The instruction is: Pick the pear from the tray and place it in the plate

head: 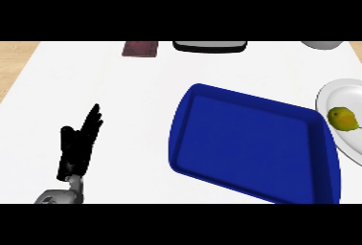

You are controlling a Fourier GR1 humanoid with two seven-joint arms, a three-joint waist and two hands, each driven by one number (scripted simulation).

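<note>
Head view: pear (342, 118) on plate (332, 95), far from left hand (78, 143).

Bright, even light on the white counter (127, 105) (barely any shadows)

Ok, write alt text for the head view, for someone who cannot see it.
A yellow-green pear lies on a white plate at the right edge, beside a bare blue tray on the white counter. The robot's left hand rests open at lower left, fingers up; the right hand is out of view.

Single head view, steeply down onto the counter (127, 105)
</note>
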